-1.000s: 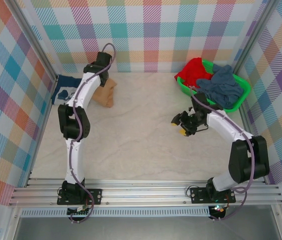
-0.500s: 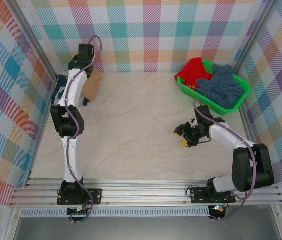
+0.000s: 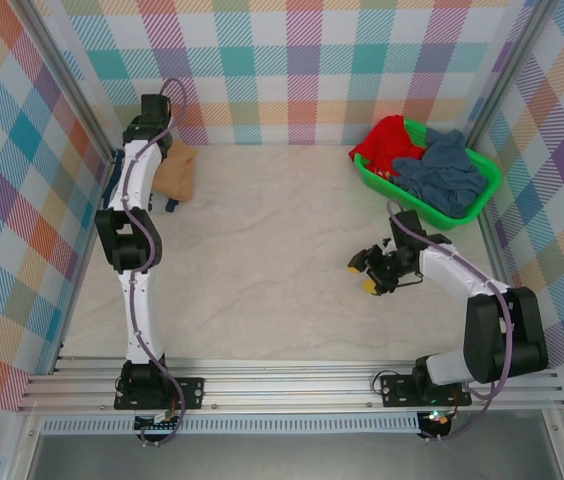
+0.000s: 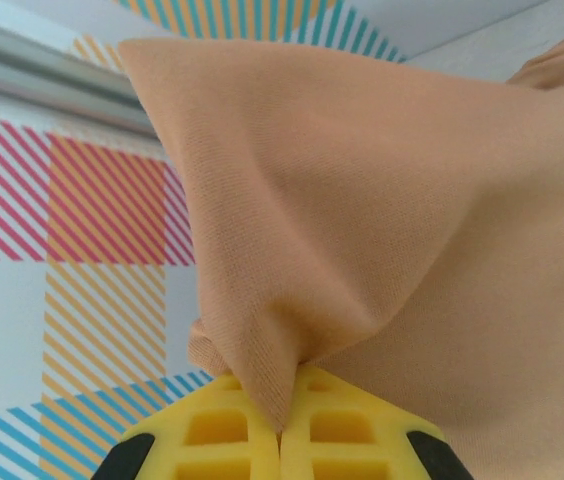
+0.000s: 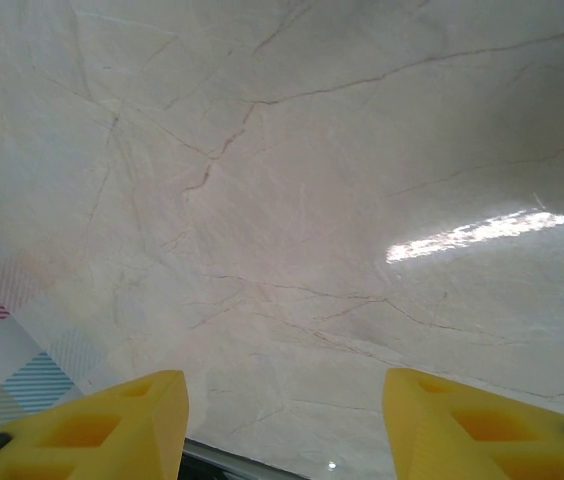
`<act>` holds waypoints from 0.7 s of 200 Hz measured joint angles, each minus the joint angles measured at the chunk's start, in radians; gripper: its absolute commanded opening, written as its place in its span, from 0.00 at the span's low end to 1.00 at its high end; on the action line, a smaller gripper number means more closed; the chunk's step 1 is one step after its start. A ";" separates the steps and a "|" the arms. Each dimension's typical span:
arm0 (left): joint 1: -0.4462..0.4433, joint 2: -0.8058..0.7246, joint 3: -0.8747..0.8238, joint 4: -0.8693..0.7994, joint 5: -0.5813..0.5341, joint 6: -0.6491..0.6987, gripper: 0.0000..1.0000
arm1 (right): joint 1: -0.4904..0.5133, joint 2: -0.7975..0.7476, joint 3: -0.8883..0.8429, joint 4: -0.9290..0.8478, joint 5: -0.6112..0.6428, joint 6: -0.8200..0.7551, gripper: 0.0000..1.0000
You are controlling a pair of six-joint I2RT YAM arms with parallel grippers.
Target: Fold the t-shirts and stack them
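Top external view, upper left: left fingers pinch shut on the tan-orange cloth t-shirt, which hangs just over the navy t-shirt. Right fingers gape open above bare tabletop, well apart.

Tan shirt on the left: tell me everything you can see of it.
The tan-orange t-shirt is soft, fine-knit cloth, plain where visible, hanging mostly smooth above the far left corner of the table, near the checked wall. The left gripper is shut on a pinched fold of it.
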 measured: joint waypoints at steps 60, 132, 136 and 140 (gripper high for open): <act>0.091 0.083 0.002 0.031 0.012 -0.011 0.00 | 0.000 0.023 0.031 -0.055 0.001 0.000 0.54; 0.156 0.208 0.109 0.051 0.032 -0.115 1.00 | 0.010 0.063 0.133 -0.155 0.037 -0.003 0.55; 0.159 0.208 0.109 0.053 0.029 -0.126 1.00 | 0.013 0.064 0.139 -0.159 0.039 -0.003 0.55; 0.162 0.208 0.113 0.053 0.026 -0.135 1.00 | 0.014 0.065 0.143 -0.161 0.042 -0.003 0.55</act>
